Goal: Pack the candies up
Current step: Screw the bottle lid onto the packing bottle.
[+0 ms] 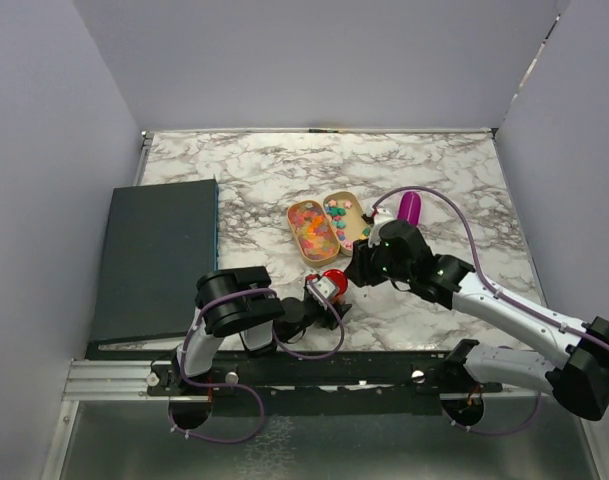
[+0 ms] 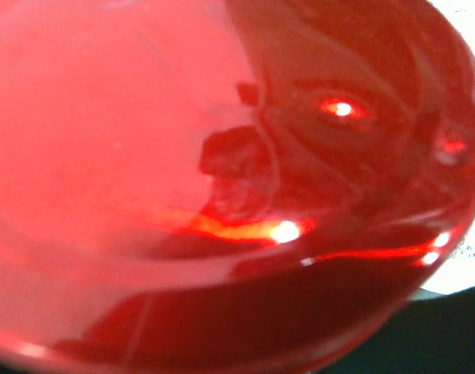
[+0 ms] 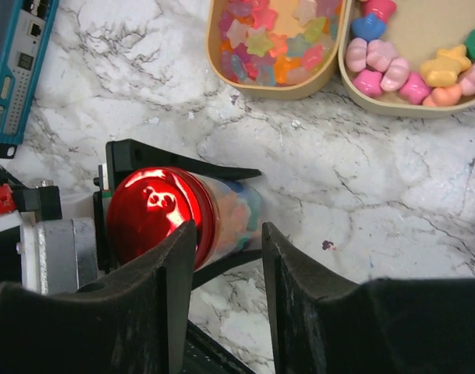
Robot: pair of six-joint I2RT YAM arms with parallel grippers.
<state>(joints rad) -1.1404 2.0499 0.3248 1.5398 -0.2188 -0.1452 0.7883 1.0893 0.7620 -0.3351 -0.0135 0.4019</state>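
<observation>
Table [image 1: 284, 175]: white marble with grey veins, walled in at the left, back and right.
Dark panel [image 1: 159, 255]: flat and rectangular, along the table's left edge.
Left tray [image 3: 260, 87]: oval and tan, near the table's middle, touching the right tray.
Right tray [image 3: 393, 109]: oval and tan, on the side nearer the table's right edge.
Left gripper [image 3: 249, 214]: low over the near edge, its black fingers [image 3: 182, 165] clamped on either side of the jar.
Right gripper [image 3: 228, 273]: just beside the jar's lid end, its fingers [image 3: 175, 296] spread apart and grasping nothing.
Jar [image 3: 235, 210]: clear, standing upright between the trays and the near edge, with pastel pieces showing through its wall.
Scoop [image 1: 411, 207]: purple, on the table just beyond the right tray, toward the right edge.
Lid [image 3: 151, 214]: shiny red and round, on the jar's end; it fills the left wrist view.
Candies [image 3: 268, 39]: tiny star-shaped pastel sweets heaped in the left tray; larger pink, blue, yellow and green ones in the right tray; more inside the jar.
</observation>
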